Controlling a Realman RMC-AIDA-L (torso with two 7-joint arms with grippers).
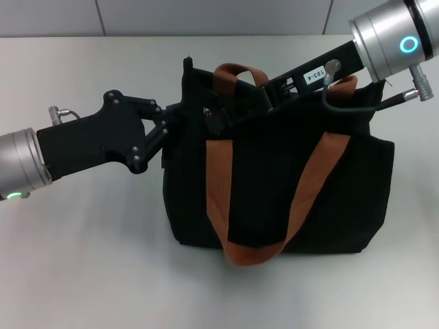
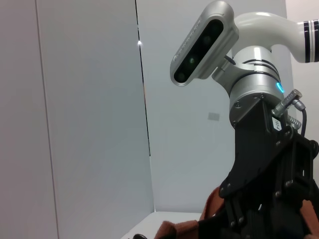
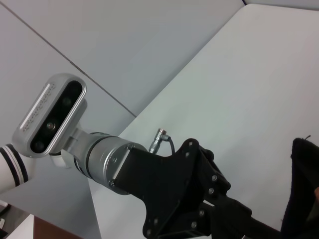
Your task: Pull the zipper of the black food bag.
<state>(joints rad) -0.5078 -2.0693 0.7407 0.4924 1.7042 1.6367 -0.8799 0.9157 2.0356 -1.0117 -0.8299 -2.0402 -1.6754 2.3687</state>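
The black food bag [image 1: 274,199] stands in the middle of the white table, and an orange-brown handle strap [image 1: 218,192] hangs down its front. My left gripper [image 1: 180,118] reaches in from the left and meets the bag's top left corner. My right gripper [image 1: 228,115] comes down from the upper right to the bag's top edge, just beside the rear strap loop [image 1: 233,72]. Both grippers' tips merge into the black fabric. The zipper is hidden there. The bag's corner [image 3: 301,189] shows in the right wrist view.
The white table [image 1: 82,260] spreads around the bag, with a grey wall behind. The right arm's wrist and camera [image 2: 249,84] fill the left wrist view above a bit of strap [image 2: 172,231]. The left arm's wrist [image 3: 164,189] crosses the right wrist view.
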